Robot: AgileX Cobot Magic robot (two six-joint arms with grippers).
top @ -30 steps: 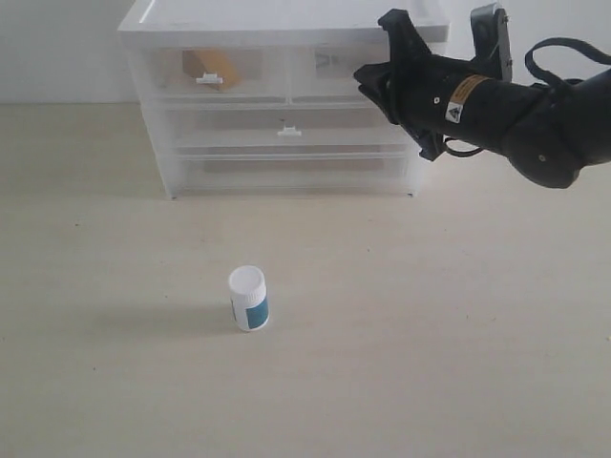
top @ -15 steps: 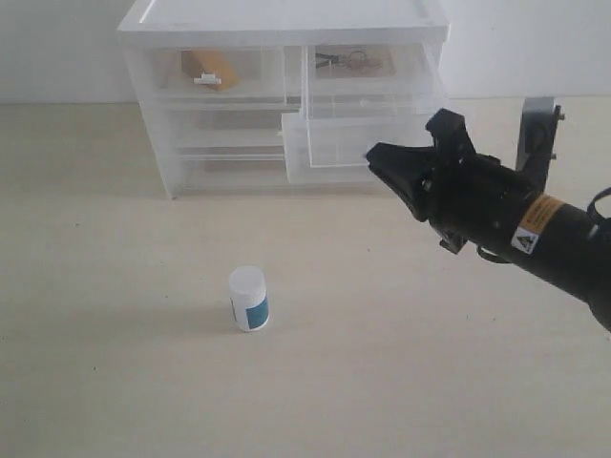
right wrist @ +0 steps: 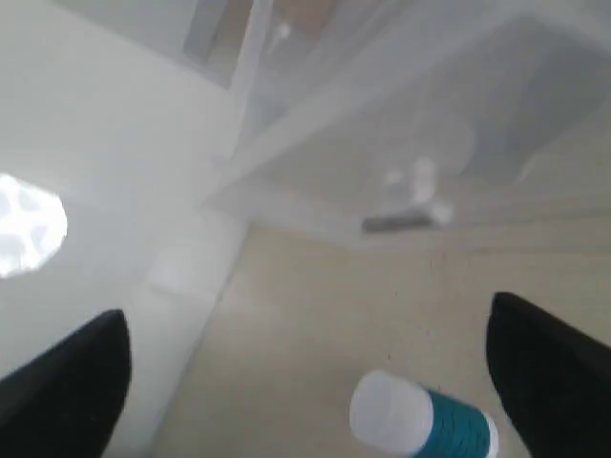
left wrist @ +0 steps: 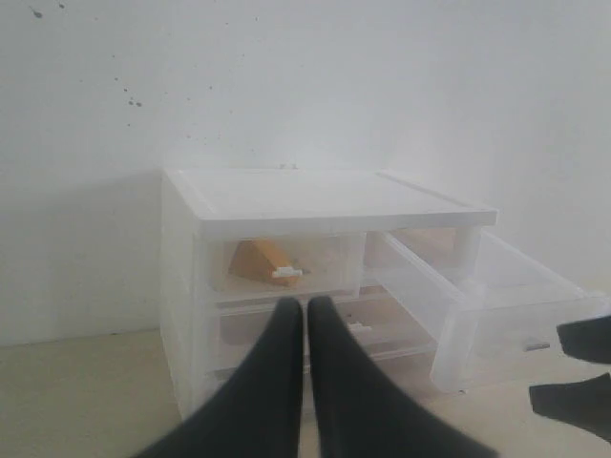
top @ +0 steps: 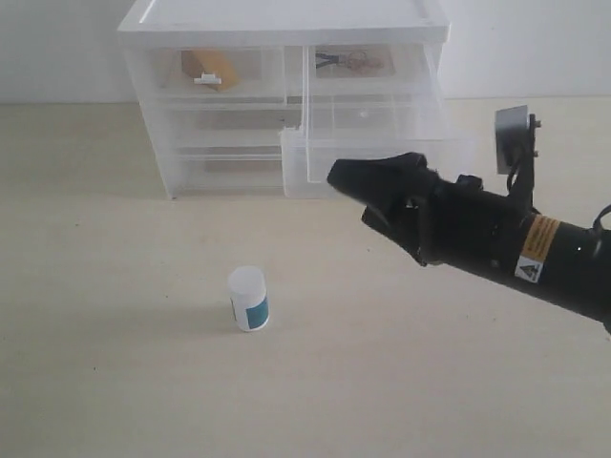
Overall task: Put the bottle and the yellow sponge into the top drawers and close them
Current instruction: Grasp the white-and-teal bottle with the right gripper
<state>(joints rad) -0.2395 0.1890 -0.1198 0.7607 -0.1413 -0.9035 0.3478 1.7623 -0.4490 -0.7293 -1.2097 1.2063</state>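
The bottle stands upright on the table, white cap up, teal label showing; it also shows in the right wrist view, between and beyond the fingertips. My right gripper hangs open and empty above the table, right of the bottle and in front of the pulled-out top right drawer. The yellow sponge lies inside the closed top left drawer. My left gripper is shut on nothing and points at the cabinet; the exterior view does not show it.
The white translucent cabinet stands at the back against a white wall. A dark wiry item lies at the back of the open drawer. Wider drawers below are closed. The open drawer juts out over the table.
The top right drawer has come out of the cabinet. My right gripper has let go of it and has moved down and left, toward the bottle. Bottle and sponge have not moved.
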